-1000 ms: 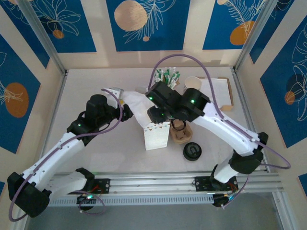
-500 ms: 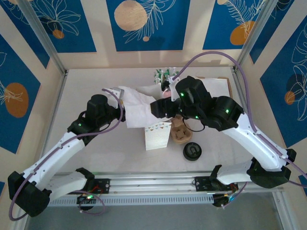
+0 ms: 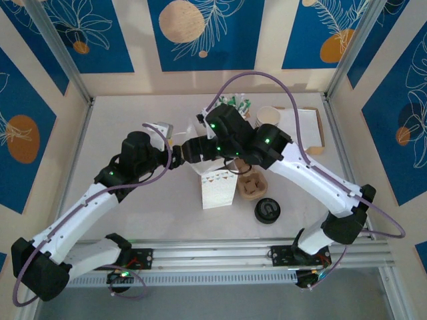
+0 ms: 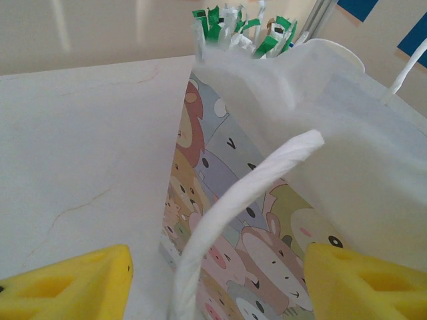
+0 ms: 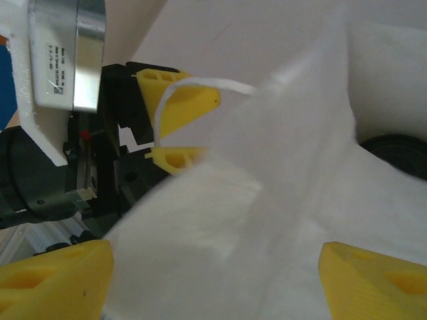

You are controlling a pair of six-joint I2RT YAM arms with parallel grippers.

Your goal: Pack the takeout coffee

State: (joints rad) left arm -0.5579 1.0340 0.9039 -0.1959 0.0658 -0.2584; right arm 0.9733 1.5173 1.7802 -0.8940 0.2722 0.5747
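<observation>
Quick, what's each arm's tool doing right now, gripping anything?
Left tool: open, bag handle between its fingers, unclamped.
Right tool: open, white bag paper between its fingers.

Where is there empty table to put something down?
The far-left table corner, between the side wall and the left arm, is bare. So is the near strip between the standing white bag and the front rail. The middle is crowded: animal-print bag, sachets, cups, cup carrier, lid stack.

Blue leaf-patterned wall panels [image 3: 200, 33] — pale tabletop [image 3: 167, 217]
</observation>
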